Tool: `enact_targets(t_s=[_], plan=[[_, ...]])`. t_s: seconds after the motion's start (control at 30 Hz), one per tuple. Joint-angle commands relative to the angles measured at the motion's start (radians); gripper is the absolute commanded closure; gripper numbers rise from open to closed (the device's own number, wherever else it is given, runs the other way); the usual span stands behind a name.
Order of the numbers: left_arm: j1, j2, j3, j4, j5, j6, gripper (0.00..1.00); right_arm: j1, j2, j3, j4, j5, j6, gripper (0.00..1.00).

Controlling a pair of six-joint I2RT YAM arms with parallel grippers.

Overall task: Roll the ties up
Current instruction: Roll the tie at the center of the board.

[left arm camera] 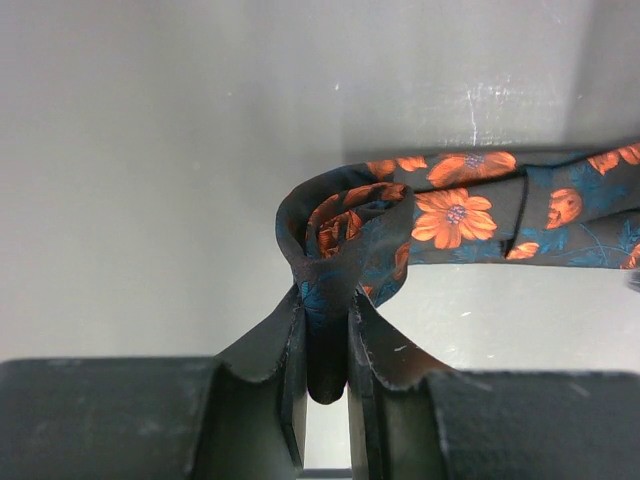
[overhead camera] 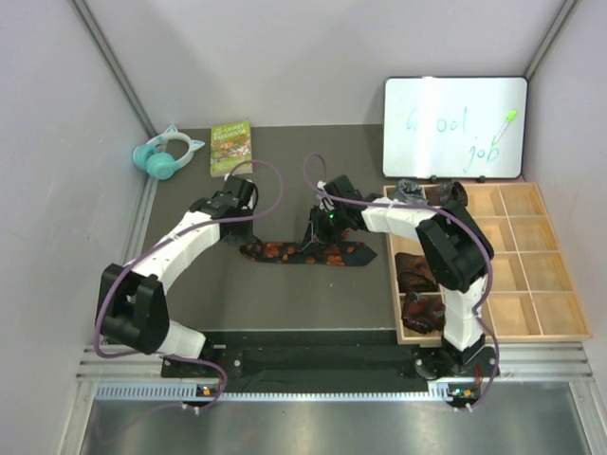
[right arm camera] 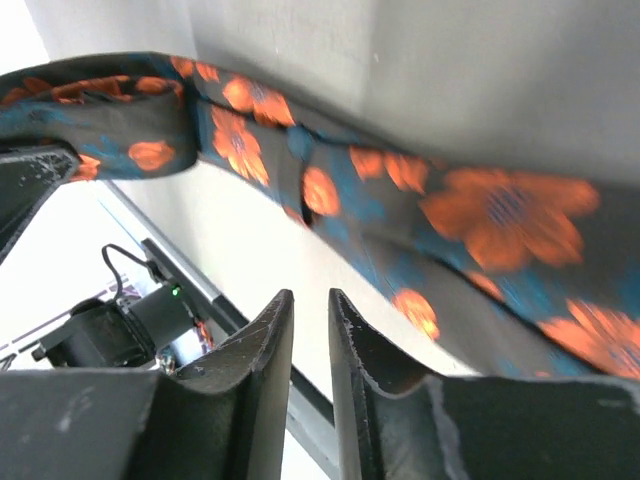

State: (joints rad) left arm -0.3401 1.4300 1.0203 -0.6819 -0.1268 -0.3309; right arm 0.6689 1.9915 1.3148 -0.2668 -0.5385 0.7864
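Across table [overhead camera: 285,180], tie [overhead camera: 313,253] left-to-right, left end in left tool [left arm camera: 325,330]; right tool [right arm camera: 310,300] narrow, empty.

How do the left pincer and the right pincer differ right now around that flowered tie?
The left pincer is clamped on the curled end of the flowered tie; the right pincer holds nothing. The left pincer's jaws press fabric; the right pincer's jaws stand slightly apart, gap empty. Both are black and close to that tie.

Pale grey walls [overhead camera: 285,57] enclose a dark grey tabletop [overhead camera: 285,294].
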Motion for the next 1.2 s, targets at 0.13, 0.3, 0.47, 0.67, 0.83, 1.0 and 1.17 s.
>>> enact_targets(t_s=[0.13, 0.3, 0.47, 0.67, 0.83, 1.0, 1.17], plan=[[-0.166, 0.119, 0.152, -0.168, -0.334, 0.01, 1.0, -0.083, -0.167, -0.146, 0.066, 0.005, -0.016, 0.75], [-0.223, 0.23, 0.198, -0.209, -0.387, 0.013, 1.0, -0.158, -0.275, -0.274, 0.086, -0.006, -0.027, 0.73], [-0.272, 0.311, 0.25, -0.24, -0.456, 0.016, 1.0, -0.222, -0.387, -0.373, 0.034, 0.058, -0.052, 0.72], [-0.333, 0.394, 0.288, -0.271, -0.511, -0.008, 1.0, -0.223, -0.552, -0.457, 0.006, 0.127, -0.041, 0.67], [-0.379, 0.437, 0.31, -0.286, -0.516, -0.046, 1.0, -0.224, -0.652, -0.468, -0.058, 0.175, -0.045, 0.64], [-0.421, 0.484, 0.357, -0.311, -0.534, -0.083, 1.0, -0.223, -0.72, -0.466, -0.097, 0.193, -0.046, 0.62], [-0.453, 0.556, 0.397, -0.327, -0.534, -0.099, 1.0, -0.227, -0.79, -0.465, -0.147, 0.227, -0.044, 0.61]])
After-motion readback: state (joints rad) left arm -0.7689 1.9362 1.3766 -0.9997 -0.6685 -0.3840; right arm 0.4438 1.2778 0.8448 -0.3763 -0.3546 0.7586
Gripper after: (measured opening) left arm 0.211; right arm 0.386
